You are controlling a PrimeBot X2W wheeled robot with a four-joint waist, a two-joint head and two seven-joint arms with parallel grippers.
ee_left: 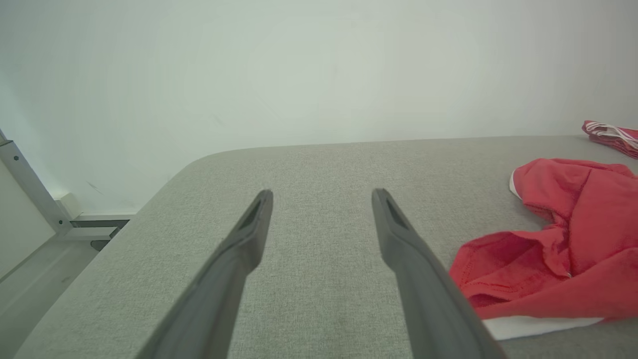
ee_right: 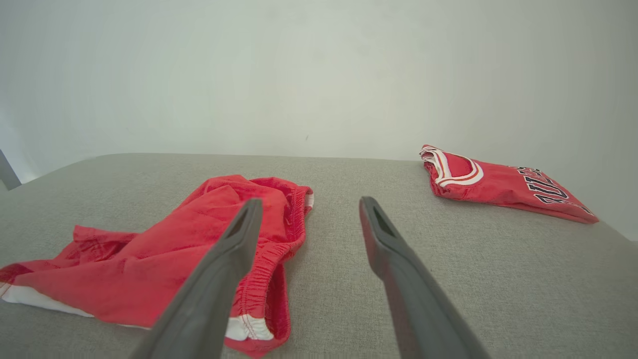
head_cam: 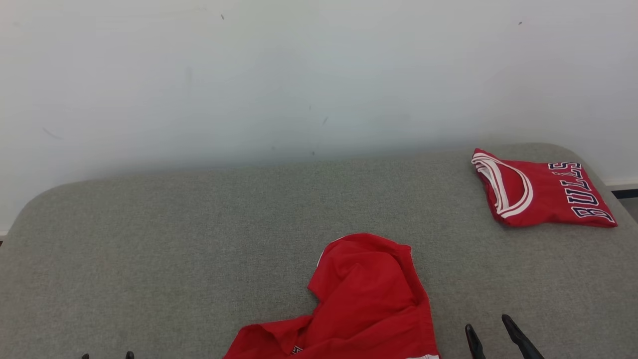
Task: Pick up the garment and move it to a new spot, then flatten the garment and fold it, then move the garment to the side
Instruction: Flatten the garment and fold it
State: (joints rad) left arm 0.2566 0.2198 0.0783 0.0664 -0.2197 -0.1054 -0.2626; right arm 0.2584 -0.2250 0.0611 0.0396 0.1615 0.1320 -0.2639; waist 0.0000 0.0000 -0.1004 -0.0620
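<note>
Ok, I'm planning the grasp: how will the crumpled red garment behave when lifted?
Likely floppy: the crumpled red garment lies in soft folds, so it should sag. Probably light; the cloth looks thin. Pushed, it may bunch on the grey surface.

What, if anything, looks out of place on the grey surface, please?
The red garment near the front edge lies crumpled and bunched, unlike the neatly folded red jersey at the far right. Nothing looks spilled or damaged.

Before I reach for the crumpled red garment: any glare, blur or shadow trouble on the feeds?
Head view: soft even light, no glare; crumpled red garment sharp, cut by the bottom edge. Left wrist view: left gripper slightly soft up close, grey surface weave crisp. Right wrist view: folded jersey lettering legible, no hard shadows.
</note>
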